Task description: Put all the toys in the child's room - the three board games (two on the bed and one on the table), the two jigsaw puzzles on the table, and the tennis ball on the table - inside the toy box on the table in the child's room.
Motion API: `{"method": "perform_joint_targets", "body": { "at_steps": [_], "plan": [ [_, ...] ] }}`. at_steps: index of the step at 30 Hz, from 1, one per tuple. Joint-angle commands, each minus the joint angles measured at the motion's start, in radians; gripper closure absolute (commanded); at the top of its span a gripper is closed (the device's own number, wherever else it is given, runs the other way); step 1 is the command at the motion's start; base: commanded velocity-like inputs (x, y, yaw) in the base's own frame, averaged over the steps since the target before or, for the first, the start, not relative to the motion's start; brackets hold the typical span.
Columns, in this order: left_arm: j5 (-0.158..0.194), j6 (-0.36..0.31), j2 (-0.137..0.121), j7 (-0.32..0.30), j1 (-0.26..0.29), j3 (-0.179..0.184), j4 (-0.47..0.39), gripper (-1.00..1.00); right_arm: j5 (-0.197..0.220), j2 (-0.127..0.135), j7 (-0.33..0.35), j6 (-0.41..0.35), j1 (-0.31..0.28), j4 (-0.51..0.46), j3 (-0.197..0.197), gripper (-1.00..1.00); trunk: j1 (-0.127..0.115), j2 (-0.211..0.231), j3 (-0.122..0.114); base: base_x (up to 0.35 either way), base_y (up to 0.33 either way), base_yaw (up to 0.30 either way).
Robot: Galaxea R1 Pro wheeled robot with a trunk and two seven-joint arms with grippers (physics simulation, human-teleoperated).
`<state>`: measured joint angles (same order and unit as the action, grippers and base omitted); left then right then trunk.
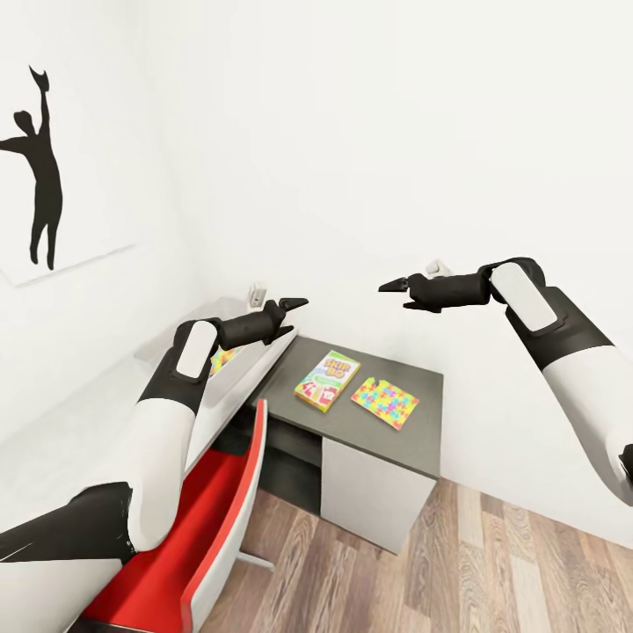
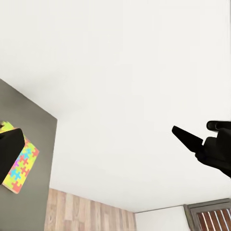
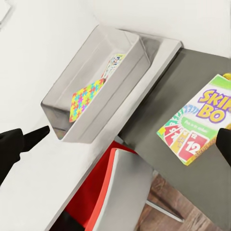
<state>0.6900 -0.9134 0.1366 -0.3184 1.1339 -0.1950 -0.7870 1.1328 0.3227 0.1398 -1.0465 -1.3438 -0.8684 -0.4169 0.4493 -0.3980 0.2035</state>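
Note:
The grey toy box point(image 3: 98, 72) stands on the pale desk top of the table point(image 3: 43, 192), holding a jigsaw puzzle point(image 3: 85, 98) and a pale-covered board game point(image 3: 113, 65). On the lower dark side unit point(image 1: 413, 378) lie a yellow-green board game point(image 1: 327, 381) point(image 3: 197, 130) and a second jigsaw puzzle point(image 1: 385, 402) point(image 2: 19, 166). My left gripper point(image 1: 294, 315) hangs open in the air above the toy box. Facing it, my right gripper point(image 1: 397, 294) point(image 3: 134, 134) is open and empty above the side unit. The tennis ball and the bed are out of view.
A red and white chair point(image 1: 211, 510) is pushed in under the desk, below my left arm. White walls close the corner behind the table. Wooden floor point(image 1: 492, 563) lies to the right of the side unit.

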Motion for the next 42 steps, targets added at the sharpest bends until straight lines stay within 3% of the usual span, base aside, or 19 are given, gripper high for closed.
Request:
{"method": "perform_joint_targets", "body": {
  "at_steps": [1, 34, 42],
  "plan": [
    [-0.006, -0.007, 0.001, -0.005, 0.001, -0.006, 0.0, -1.0, -0.01, 0.001, 0.01, -0.001, -0.001, 0.0, -0.003, -1.0, 0.001, -0.002, 0.0, 0.0, 0.0, -0.07],
    [-0.007, -0.007, 0.001, -0.005, -0.005, -0.006, 0.0, -1.0, -0.01, 0.001, 0.01, -0.001, 0.0, 0.0, -0.003, -1.0, 0.001, -0.002, -0.054, -0.001, 0.0, -0.07],
    [-0.007, -0.007, 0.001, -0.005, -0.005, -0.006, 0.0, -1.0, -0.01, 0.001, 0.01, -0.001, 0.0, 0.0, -0.003, -1.0, 0.001, -0.002, -0.067, -0.155, 0.0, -0.069]
  ]
}}
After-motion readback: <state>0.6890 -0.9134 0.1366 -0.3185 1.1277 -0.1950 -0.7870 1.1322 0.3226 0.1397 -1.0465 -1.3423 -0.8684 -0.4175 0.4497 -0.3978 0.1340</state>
